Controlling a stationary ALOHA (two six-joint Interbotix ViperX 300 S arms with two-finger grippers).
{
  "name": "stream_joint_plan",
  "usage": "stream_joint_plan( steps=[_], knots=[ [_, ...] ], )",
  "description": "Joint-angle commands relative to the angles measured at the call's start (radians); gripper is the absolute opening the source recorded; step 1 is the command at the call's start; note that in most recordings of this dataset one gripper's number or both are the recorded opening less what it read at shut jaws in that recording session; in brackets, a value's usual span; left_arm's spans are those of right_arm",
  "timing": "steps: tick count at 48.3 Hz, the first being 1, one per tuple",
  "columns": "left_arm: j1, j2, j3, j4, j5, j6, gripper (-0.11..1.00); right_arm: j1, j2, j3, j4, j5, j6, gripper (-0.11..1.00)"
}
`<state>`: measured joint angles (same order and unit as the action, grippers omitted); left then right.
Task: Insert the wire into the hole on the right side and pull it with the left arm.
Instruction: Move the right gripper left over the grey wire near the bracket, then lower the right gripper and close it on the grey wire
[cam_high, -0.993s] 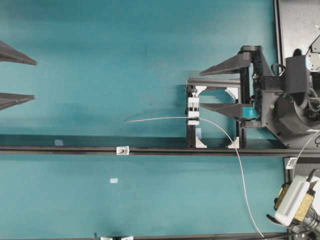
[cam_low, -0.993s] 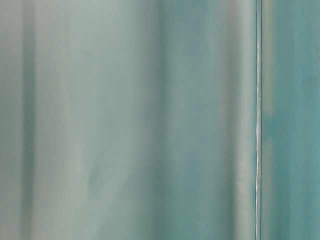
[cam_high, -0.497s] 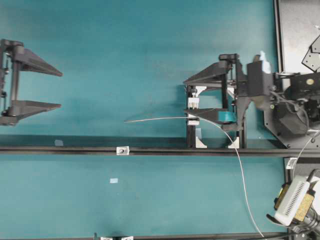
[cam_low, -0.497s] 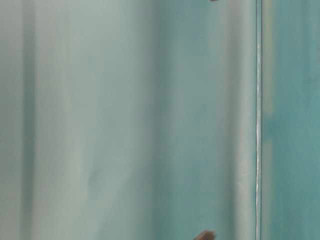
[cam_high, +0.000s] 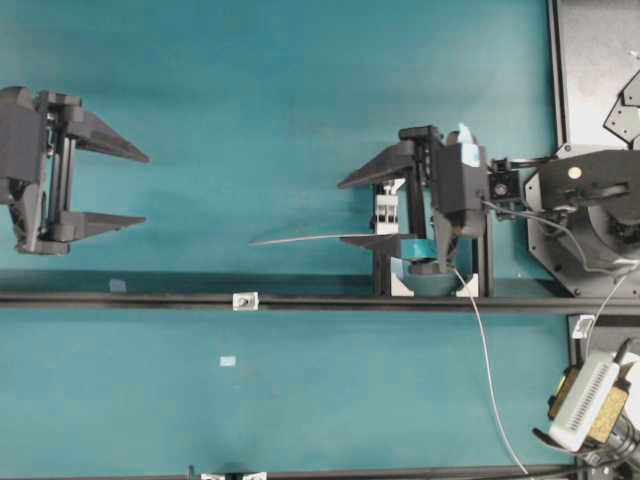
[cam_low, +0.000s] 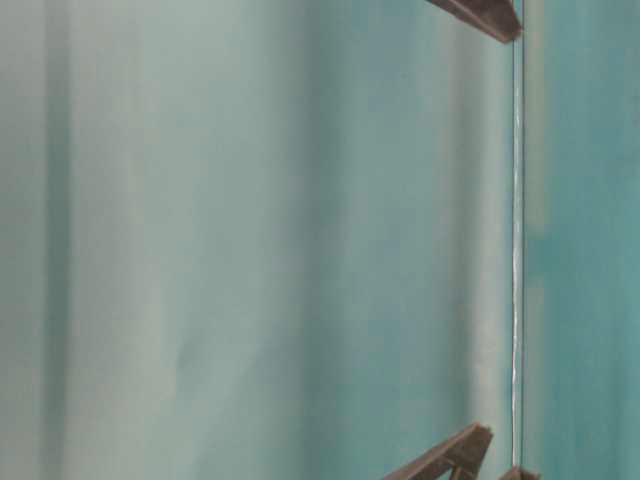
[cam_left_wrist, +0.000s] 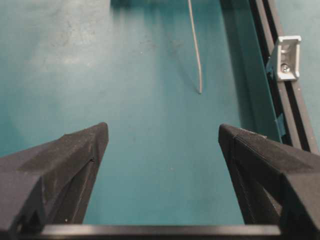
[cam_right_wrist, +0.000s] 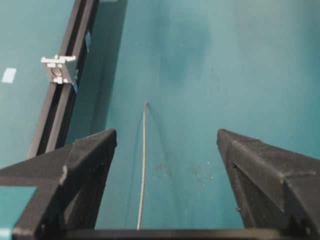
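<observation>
The left hand was wide open, far from the wire. The right hand was wide open above the wire. The hole sat on the black frame. No writing could be read.

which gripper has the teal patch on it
The right gripper, over the white clip block; its near finger carries teal. The left gripper is plain black.

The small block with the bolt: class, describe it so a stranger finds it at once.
Find the long black rail crossing the teal table. The silvery-white block sits on it, left of the black frame. Unlike the taller white clip block inside that frame, it is tiny and square, with a bolt head in it.
</observation>
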<state>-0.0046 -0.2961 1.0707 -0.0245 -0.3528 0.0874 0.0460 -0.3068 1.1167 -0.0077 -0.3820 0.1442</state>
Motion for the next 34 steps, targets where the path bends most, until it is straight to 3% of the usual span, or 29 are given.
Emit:
stream_joint_plan(
  steps=[1, 34],
  knots=[
    [-0.003, 0.008, -0.029, -0.002, -0.009, -0.002, 0.80, 0.003, 0.026, -0.031, -0.002, -0.003, 0.005, 0.89],
    [-0.003, 0.060, -0.044, -0.002, -0.009, -0.003, 0.80, 0.009, 0.227, -0.101, 0.000, -0.003, 0.006, 0.89]
  ],
)
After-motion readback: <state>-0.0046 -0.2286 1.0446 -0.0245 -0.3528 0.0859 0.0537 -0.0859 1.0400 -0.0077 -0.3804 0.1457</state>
